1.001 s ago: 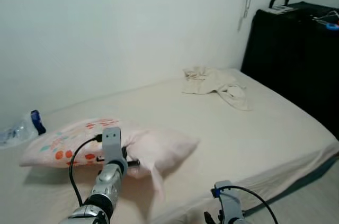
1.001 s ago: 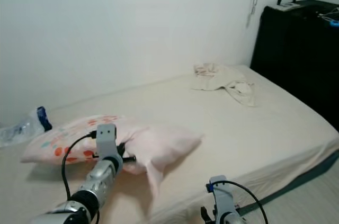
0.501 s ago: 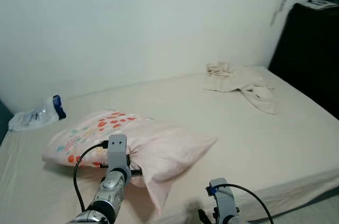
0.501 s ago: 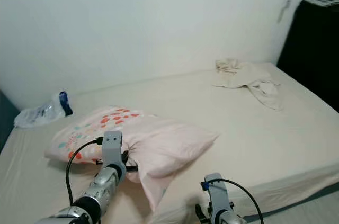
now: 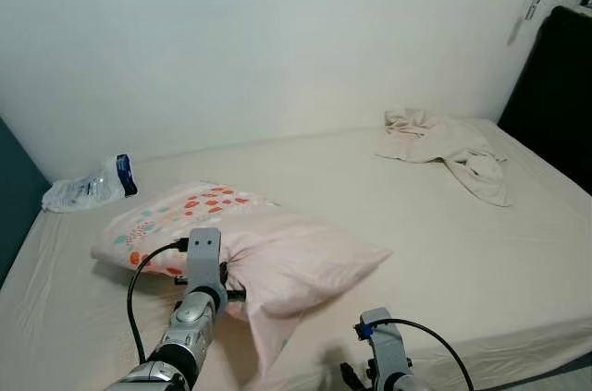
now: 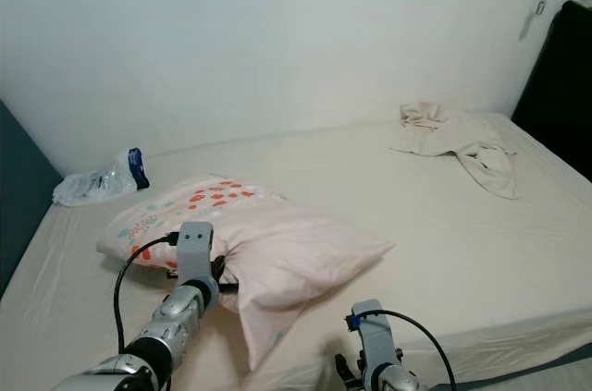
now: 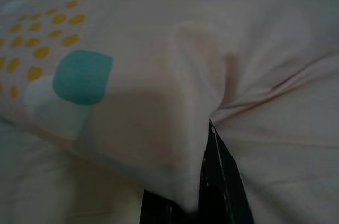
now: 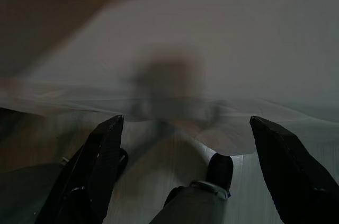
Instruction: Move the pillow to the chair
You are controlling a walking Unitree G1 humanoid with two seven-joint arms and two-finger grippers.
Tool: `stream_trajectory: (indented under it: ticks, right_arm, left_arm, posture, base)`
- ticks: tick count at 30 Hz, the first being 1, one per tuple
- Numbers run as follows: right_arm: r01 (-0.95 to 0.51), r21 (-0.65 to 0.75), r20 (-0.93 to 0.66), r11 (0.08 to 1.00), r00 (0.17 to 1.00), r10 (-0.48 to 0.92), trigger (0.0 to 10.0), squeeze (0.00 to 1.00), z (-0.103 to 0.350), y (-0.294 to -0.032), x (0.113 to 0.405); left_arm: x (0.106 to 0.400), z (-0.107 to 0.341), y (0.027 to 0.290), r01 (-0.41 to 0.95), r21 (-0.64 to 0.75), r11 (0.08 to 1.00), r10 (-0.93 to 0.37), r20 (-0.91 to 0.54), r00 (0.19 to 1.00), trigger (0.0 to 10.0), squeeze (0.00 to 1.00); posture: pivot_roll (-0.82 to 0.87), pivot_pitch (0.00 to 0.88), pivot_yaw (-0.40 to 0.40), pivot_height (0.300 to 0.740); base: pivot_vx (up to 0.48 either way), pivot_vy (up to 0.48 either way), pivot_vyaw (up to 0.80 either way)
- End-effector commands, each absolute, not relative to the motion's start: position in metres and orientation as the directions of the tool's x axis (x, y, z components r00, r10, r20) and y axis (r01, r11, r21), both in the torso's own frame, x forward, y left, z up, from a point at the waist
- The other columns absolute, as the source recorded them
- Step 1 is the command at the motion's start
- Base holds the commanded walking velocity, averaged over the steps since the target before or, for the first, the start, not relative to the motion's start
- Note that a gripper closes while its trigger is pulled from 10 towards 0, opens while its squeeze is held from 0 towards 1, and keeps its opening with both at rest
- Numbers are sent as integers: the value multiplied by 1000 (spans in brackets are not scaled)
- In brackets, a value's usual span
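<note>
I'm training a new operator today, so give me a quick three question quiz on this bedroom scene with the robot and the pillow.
1. True or false: the left gripper is shut on the pillow.
2. What lies on the bed near the far right corner: A) crumpled cloth, B) book, C) shoe?
3. Are the right gripper fingers open or shut?

Key: 1 true; 2 A; 3 open.

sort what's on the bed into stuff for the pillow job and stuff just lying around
For the job:
pillow
left pincer, shut on the pillow's edge

Just lying about:
crumpled beige cloth
plastic bag by the wall
</note>
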State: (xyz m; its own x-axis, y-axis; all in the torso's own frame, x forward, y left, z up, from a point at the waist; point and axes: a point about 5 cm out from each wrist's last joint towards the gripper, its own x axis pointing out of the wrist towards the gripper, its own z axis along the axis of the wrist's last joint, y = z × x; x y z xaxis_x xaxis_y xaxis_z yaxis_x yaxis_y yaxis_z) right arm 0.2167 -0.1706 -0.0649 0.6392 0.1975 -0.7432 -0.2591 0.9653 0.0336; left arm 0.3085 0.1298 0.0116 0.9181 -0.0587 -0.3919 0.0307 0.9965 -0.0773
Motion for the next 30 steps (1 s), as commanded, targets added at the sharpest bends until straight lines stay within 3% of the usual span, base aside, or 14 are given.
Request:
stream_trajectory:
  ticks: [1,4,30]
  right_arm:
    - [-283,35,-738,958,639,216,10000,0,-65,-166,217]
    - [-297,31,-740,954,635,222,10000,0,-65,-166,216]
    - [-333,18,-742,943,628,236,10000,0,-65,-164,216]
  left_arm:
    - [306,9,125,67,-59,996,-85,-404,911,10000,0]
    - [302,5,119,80,-75,994,-104,-421,901,10000,0]
    - [297,0,106,116,-121,986,-158,-438,885,10000,0]
  posture:
    - [-80,0,45,740]
    - [-80,0,45,740]
    - [-81,0,42,740]
  base:
    - [0,-480,712]
    - [0,-480,715]
    - [0,0,714]
